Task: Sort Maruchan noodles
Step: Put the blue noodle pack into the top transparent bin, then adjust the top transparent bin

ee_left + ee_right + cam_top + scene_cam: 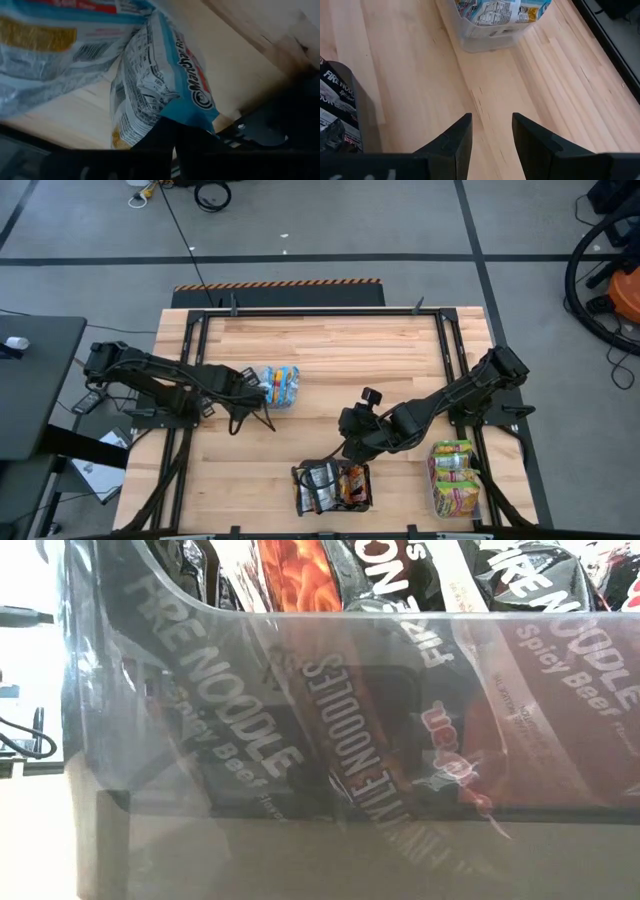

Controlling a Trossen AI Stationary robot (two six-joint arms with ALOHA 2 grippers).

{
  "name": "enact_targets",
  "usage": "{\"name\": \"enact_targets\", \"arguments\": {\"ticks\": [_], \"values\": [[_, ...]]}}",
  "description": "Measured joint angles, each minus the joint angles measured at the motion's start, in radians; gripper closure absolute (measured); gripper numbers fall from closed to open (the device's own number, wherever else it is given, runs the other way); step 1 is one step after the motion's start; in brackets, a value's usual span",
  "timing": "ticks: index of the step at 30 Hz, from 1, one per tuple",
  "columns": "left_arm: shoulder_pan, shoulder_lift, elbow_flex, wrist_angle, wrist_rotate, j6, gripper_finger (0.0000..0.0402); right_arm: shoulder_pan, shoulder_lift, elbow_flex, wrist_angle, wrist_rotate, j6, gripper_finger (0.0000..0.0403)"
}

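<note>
**A:** From above, what do you see on the wooden table [330, 355]?

**B:** Three groups of noodle packets. The blue-silver packets [279, 386] are in a clear tub [283, 402] at the left-middle. The dark brown-black packets [322, 485] stand in another clear tub [333, 506] at the near edge, in the centre. The yellow-green packets [454, 476] are at the near right corner. The left gripper [262, 389] is at the blue-silver packets. The right gripper [352, 448] hangs just above the dark packets, a little behind them.

**A:** And the camera at table height?

**B:** It is almost filled by the wall of the clear tub [140, 810] with the dark packets [560, 650] inside. "Fire Noodle" and "Spicy Beef" can be read on them. One orange-red packet [295, 575] stands between them. No gripper shows there.

**A:** What does the left wrist show?

**B:** The left gripper [172, 137] has its fingers [160, 132] pressed together on the lower edge of one blue-silver packet [160, 82], so it is pinching that packet. More blue-silver packets [50, 45] are beside it, over the wood.

**A:** And the right wrist?

**B:** The right gripper [491, 125] has its two fingers [457, 135] apart, with only bare table between them; it holds nothing. The tub with blue-silver packets [492, 15] is farther off, and the dark packets [335, 110] are at the side, near one finger.
</note>
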Motion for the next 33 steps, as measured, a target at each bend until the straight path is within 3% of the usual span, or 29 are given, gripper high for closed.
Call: {"name": "enact_targets", "arguments": {"ticks": [8, 14, 21, 26, 33], "values": [[-0.021, -0.006, 0.080, -0.120, 0.007, -0.134, 0.0341, -0.009, 0.000, 0.000, 0.042, 0.047, -0.005, 0.0258], [-0.019, -0.007, 0.223, -0.164, 0.008, -0.256, 0.0318, -0.120, 0.001, 0.000, 0.099, 0.037, -0.051, 0.0258], [-0.019, -0.009, 0.378, -0.244, 0.042, -0.601, 0.0309, -0.280, 0.020, 0.002, 0.310, -0.052, -0.262, 0.0258], [-0.027, -0.106, 0.393, -0.195, 0.225, -0.719, 0.0308, -0.356, 0.115, 0.001, 0.462, -0.119, -0.376, 0.0258], [-0.060, -0.304, 0.393, -0.093, 0.244, -0.847, 0.0308, -0.428, 0.263, 0.000, 0.615, -0.181, -0.392, 0.0258]]}}
